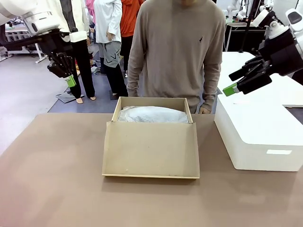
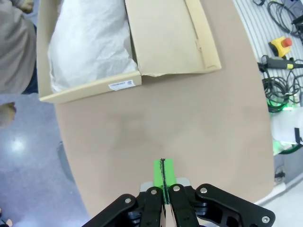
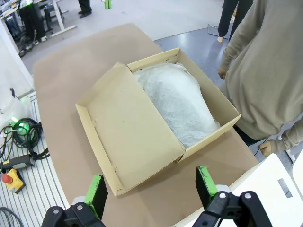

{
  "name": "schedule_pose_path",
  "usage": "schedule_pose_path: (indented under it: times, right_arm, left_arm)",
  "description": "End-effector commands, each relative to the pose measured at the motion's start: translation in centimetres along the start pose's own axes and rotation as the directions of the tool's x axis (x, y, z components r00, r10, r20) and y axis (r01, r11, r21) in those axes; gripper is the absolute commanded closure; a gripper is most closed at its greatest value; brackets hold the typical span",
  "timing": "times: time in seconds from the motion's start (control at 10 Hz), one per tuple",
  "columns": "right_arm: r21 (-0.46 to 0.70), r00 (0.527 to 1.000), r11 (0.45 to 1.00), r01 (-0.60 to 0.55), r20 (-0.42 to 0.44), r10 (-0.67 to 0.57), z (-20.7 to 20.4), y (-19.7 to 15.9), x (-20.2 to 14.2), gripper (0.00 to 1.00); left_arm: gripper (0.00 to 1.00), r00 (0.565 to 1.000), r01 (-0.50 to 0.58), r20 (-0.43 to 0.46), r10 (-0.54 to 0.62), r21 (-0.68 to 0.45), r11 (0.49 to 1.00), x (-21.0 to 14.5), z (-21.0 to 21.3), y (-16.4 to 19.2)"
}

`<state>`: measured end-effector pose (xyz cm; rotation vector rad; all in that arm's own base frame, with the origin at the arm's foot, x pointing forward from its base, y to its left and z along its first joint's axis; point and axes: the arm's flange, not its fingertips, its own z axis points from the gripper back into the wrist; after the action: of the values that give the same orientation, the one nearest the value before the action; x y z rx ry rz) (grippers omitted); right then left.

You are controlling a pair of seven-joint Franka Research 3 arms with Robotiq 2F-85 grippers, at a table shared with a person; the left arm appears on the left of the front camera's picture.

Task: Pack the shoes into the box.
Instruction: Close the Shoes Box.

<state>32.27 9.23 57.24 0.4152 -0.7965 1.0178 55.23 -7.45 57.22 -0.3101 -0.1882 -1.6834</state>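
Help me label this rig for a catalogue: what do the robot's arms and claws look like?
The left arm and right arm have smooth, rounded white shells. The left claw and right claw are black, built of jointed linkage bars with silver pivot pins. Each has two fingers faced with bright green pads.

Brown table (image 1: 57, 179): surface level and matte. White rounded box (image 1: 255, 137): stands on the table at 3 o'clock, lid closed, with a small pale label (image 1: 278, 152) on its near face. Person in a beige sweater (image 1: 180, 52): standing at the table's 12 o'clock edge. Bystanders (image 1: 109, 42): on the grey floor at 11 o'clock, well beyond the table. In the left wrist view, black cables (image 2: 279, 85) lie on a ribbed metal platform at 2 o'clock, and beside them a yellow unit with a red button (image 2: 284, 43).
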Motion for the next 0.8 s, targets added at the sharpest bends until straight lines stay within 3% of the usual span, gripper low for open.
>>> schedule_pose_path:
  times: [0.0, 0.3, 0.7]
  right_arm:
    - [0.014, 1.000, 1.000, -0.007, 0.020, 0.007, -0.1, -0.2, 0.1, 0.00]
    - [0.014, 1.000, 1.000, -0.007, 0.020, 0.007, -0.1, -0.2, 0.1, 0.00]
    - [0.014, 1.000, 1.000, -0.007, 0.020, 0.007, -0.1, -0.2, 0.1, 0.00]
  left_arm:
    - [1.00, 1.000, 0.000, 0.000, 0.000, 0.000, 1.000, 0.0, 0.0, 0.0]
    - [1.00, 0.979, -0.099, 0.167, 0.115, -0.098, 0.990, -3.4, -2.4, 1.5]
    - [1.00, 0.936, -0.064, 0.329, 0.123, -0.185, 0.981, -7.5, -6.8, 1.7]
